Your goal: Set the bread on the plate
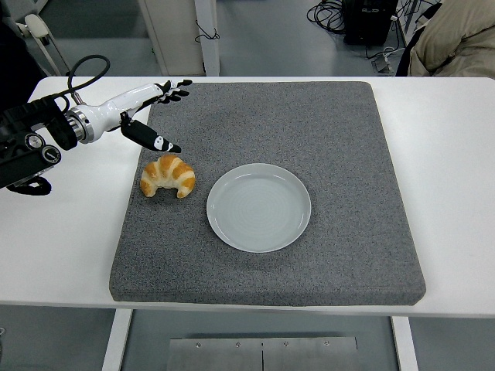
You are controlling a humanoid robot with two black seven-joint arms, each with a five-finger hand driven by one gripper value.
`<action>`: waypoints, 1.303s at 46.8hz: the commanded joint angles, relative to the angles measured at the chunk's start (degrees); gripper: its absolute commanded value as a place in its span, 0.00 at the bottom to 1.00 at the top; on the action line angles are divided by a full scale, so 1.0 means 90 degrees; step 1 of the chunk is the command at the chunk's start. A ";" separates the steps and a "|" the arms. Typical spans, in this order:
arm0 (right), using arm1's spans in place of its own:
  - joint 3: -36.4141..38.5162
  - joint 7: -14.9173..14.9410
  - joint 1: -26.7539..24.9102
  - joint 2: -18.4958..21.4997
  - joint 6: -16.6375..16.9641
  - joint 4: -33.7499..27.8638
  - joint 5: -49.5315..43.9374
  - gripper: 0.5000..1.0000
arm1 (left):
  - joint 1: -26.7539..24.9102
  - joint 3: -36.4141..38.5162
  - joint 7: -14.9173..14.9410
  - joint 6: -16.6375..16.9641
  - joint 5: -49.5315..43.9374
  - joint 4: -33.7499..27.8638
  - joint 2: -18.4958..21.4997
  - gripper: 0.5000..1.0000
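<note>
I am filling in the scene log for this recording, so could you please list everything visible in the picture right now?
Golden-brown croissant: one, on the mat's left part, just left of the plate, not touching it.
Round pale grey plate: one, empty, near the mat's middle.
Square dark grey felt mat: one, covering most of the table.
White table: one, under the mat.
Black cables: several, on the floor beyond the table.
Person's beige sleeve: one, top right corner.
Left hand: one, white and black, fingers spread, above the croissant.
</note>
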 commanded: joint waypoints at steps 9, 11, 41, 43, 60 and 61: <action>0.0000 0.0000 -0.0003 0.0000 0.0000 0.0001 0.0001 1.00 | -0.0074 0.0037 -0.0058 -0.0057 0.0752 -0.0679 0.0381 0.94; 0.0010 0.0000 -0.0003 0.0000 0.0000 0.0001 0.0001 1.00 | -0.0083 0.0028 -0.0058 -0.0057 0.0986 -0.0787 0.0429 0.93; 0.0000 0.0000 0.0006 0.0000 0.0000 0.0001 0.0001 1.00 | 0.0161 0.0760 -0.0019 0.1007 0.1779 -0.0817 0.0449 0.91; 0.0000 0.0000 -0.0003 0.0000 0.0000 0.0001 0.0001 1.00 | 0.0170 0.0760 -0.0019 0.1036 0.1779 -0.0797 0.0440 0.89; 0.0000 0.0000 -0.0003 0.0000 0.0000 0.0001 0.0001 1.00 | 0.0307 0.0760 0.0157 0.1115 0.1759 -0.0739 0.0156 0.87; 0.0000 0.0000 -0.0003 0.0000 0.0000 0.0001 -0.0009 1.00 | 0.0307 0.0760 0.0166 0.1115 0.1769 -0.0739 0.0156 0.87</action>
